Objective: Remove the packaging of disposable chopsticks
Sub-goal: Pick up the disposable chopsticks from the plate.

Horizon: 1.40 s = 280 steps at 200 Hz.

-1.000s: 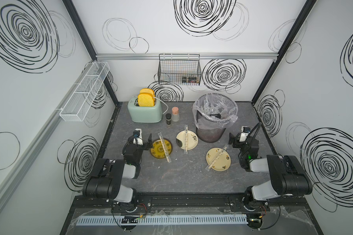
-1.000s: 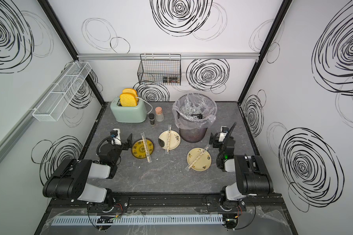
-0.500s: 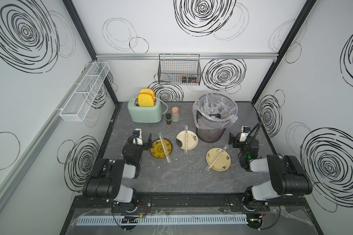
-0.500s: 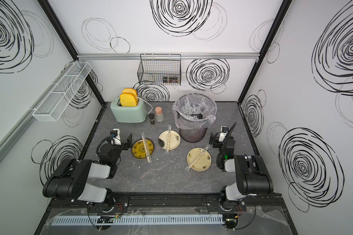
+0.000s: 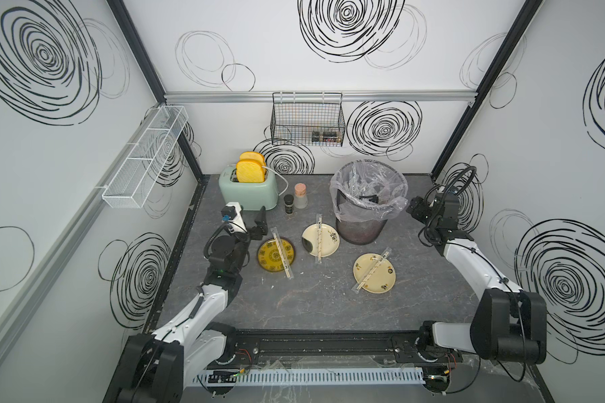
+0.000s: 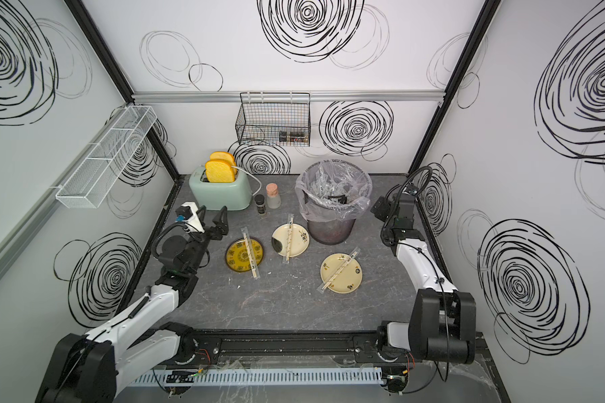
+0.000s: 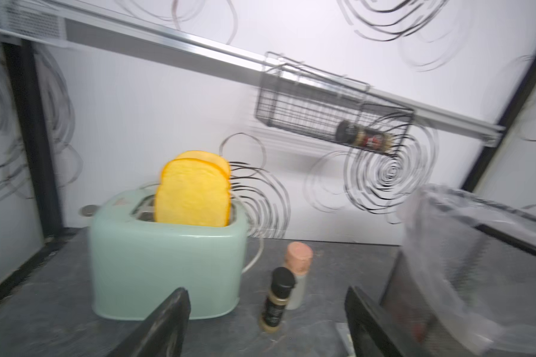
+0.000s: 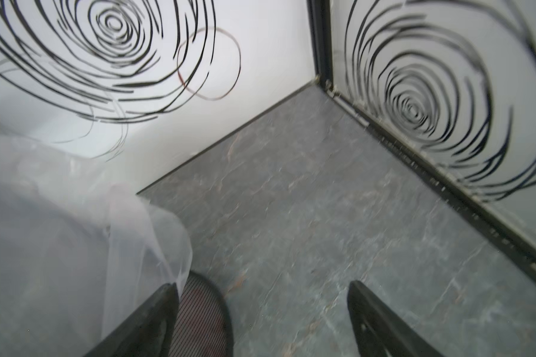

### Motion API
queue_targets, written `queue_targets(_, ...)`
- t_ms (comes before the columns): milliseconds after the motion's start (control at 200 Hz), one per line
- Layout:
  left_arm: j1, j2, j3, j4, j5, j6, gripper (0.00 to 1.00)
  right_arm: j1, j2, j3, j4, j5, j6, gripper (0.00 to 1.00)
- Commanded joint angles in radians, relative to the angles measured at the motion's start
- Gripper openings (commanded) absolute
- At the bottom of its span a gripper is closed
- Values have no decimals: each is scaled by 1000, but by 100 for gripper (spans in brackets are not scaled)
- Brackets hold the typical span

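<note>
- Packaging (image 5: 282,253) — three narrow clear plastic sleeves with dark print — is laid across round glazed plates (image 5: 263,261) on the grey veined bench (image 5: 311,307), one per plate.
- Pale wooden disposable chopsticks (image 5: 372,269) are seen inside.
- A dark mesh bin (image 5: 360,233), lined with crinkled clear film, is stood behind; clear scraps are held in it.
- Left end effector (image 7: 265,292) and right end effector (image 8: 262,286) are spread wide, nothing gripped, clear of the sleeves.

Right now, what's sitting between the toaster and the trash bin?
Two small bottles stand side by side there: a black-capped spice jar and a pink-capped bottle, nearer the mint toaster than the lined bin. Both top views show it.
</note>
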Motion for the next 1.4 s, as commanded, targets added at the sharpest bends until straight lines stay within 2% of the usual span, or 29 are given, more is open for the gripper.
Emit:
queue_targets(0, -150, -59, 81, -202, 70, -41, 82, -2, -56, -29, -280, -248, 62, 84)
queue_targets(45, -214, -80, 111, -275, 121, -42, 82, -1, -84, -48, -313, -300, 50, 84)
queue_targets(115, -307, -112, 148, -377, 190, -26, 81, -1, -130, -69, -393, -316, 48, 81)
queue_targets(245, -460, -114, 204, -545, 386, 70, 82, 8, -214, -155, -441, -433, 57, 74)
queue_targets(335, -570, -87, 241, -637, 424, 154, 82, 43, -242, -214, -446, -457, 66, 68)
queue_targets(440, -664, -59, 277, -708, 398, 240, 82, 115, -217, -247, -449, -437, 80, 65)
queue_targets(660, -683, -1, 293, -713, 469, 255, 80, 224, -102, -273, -369, -456, 151, 64)
queue_targets(791, -688, 3, 282, -705, 469, 252, 81, 238, -25, -265, -336, -432, 158, 56)
queue_targets(936, -689, 9, 282, -712, 468, 259, 81, 237, 42, -261, -281, -430, 170, 53)
queue_targets(1256, -690, 22, 285, -712, 453, 257, 81, 233, 115, -270, -229, -402, 176, 31)
queue_targets(1396, -689, 26, 290, -713, 447, 260, 81, 227, 109, -280, -219, -389, 184, 17)
